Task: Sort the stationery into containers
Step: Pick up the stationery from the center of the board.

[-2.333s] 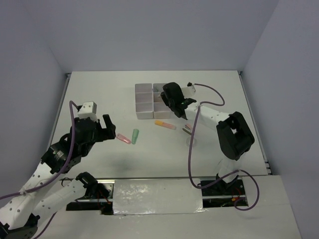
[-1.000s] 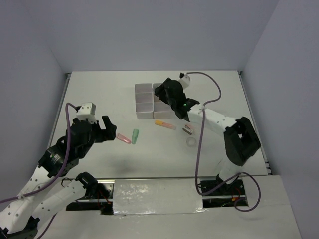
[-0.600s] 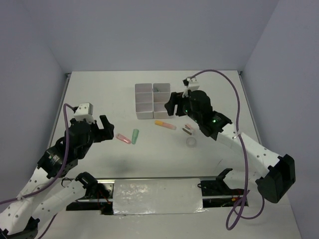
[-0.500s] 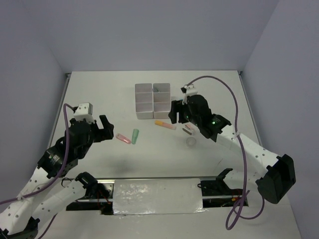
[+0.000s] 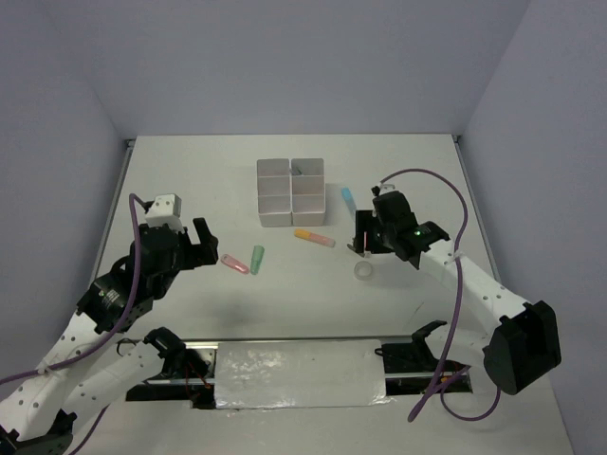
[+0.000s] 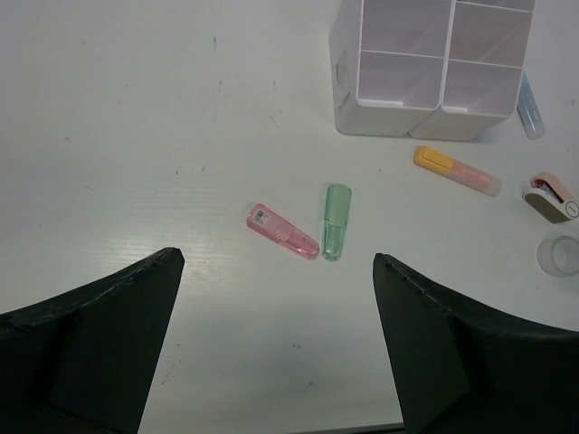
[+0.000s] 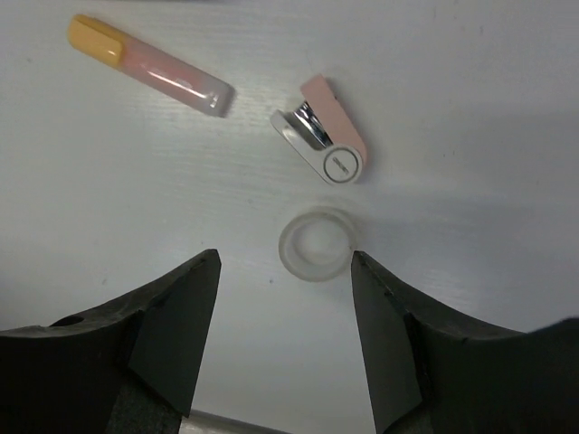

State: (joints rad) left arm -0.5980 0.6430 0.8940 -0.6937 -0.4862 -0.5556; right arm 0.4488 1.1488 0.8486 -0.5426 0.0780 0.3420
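Evidently for pickup, right gripper gapes wide, tape ring between its fingers. Left gripper, even wider, aims at pink marker

In your left wrist view the containers run off the top edge, only four compartments showing; to their near right the frame clips the tape ring. From above, a dark speck in the containers' far right compartment is too small to name.
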